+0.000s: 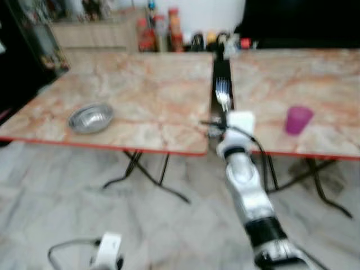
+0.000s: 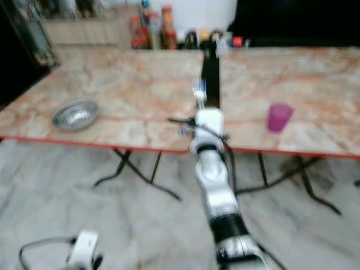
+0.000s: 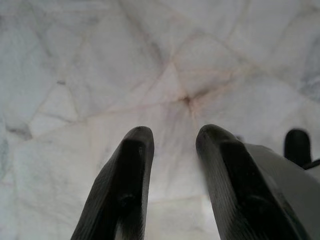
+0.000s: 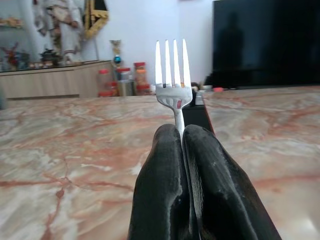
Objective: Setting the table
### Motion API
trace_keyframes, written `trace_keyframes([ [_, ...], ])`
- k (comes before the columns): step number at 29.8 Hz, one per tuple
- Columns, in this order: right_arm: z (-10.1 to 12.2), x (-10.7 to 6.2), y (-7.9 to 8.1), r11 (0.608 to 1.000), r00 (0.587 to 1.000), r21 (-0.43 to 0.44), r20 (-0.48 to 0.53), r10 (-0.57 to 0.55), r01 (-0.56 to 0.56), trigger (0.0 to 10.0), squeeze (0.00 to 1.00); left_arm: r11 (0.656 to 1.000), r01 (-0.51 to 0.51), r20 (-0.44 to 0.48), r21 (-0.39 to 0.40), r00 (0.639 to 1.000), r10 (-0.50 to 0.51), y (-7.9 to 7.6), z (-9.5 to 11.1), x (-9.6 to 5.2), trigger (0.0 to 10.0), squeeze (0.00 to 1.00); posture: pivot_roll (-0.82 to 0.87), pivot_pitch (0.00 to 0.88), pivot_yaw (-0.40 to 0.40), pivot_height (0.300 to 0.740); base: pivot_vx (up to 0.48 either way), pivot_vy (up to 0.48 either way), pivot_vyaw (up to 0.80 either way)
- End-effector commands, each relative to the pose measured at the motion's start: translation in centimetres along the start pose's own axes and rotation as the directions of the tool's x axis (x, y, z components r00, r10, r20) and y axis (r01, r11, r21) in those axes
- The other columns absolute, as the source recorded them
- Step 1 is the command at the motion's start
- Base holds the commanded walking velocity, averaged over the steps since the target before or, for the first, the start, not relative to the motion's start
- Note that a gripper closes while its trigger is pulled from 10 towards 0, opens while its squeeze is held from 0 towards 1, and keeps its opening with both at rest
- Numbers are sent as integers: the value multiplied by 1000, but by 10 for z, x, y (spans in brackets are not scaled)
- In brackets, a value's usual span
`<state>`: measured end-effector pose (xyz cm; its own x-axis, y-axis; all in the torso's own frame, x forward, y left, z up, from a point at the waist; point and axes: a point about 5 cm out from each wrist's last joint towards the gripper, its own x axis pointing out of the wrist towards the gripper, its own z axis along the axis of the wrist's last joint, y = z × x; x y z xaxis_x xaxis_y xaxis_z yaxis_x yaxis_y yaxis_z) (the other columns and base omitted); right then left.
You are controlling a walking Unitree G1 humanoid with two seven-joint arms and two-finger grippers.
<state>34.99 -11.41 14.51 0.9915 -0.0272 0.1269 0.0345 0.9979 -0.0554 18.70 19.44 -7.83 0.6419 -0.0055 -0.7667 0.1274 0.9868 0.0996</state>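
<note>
Two marble-topped tables are spanning the upper half of the head views: the left table (image 1: 140, 84) is filling the upper left and centre, the right table (image 1: 315, 79) the upper right, with a dark gap (image 1: 221, 73) running between them at upper centre. Pale stone floor (image 1: 169, 225) is taking up the lower half. Bottles and jars (image 1: 163, 31) are crowding the far edge at top centre.

The right arm is reaching up from the lower right, and the right gripper (image 4: 182, 135) is pinching a fork (image 4: 172, 70) by its handle, fingers pressed tight together, tines pointing away and sitting over the gap at frame centre. A metal bowl (image 1: 90, 117) is resting at centre left on the left table; a purple cup (image 1: 297, 119) is standing at centre right on the right table. The left gripper (image 3: 172, 145) is hanging low at the lower left, fingers narrowly apart and holding nothing, facing the floor.

To place the fork well, the arm probably needs to be steering clear of the gap, carrying the fork over solid tabletop beside the bowl, lowering it flat, and releasing only once it is resting.
</note>
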Motion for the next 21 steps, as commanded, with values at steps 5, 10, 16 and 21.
trace_keyframes([
  [5, 8, 2, 14, 999, 999, 22, 27, 31, -32, 10000, 0, 999, -19, 1, 30, 1000, 19, 10, 2, -1, 10000, 0, -20, 0, 38, 736, 0, 480, 0],
  [10, 7, 2, 13, 999, 999, 20, 26, 30, -31, 10000, 0, 999, -18, 2, 33, 1000, 18, 10, 2, -1, 10000, 0, -17, 0, 36, 736, 0, 480, 0],
  [16, 5, 0, 12, 999, 999, 22, 24, 30, -31, 10000, 0, 999, -18, -1, 32, 1000, 18, 10, 0, -1, 10000, 0, -17, 0, 34, 736, 0, 480, 0],
  [21, 6, 0, 12, 999, 999, 25, 35, 31, -32, 10000, 0, 999, -16, 2, 49, 1000, 16, 10, 0, -2, 10000, 0, -16, 0, 34, 736, 0, 156, 0],
])
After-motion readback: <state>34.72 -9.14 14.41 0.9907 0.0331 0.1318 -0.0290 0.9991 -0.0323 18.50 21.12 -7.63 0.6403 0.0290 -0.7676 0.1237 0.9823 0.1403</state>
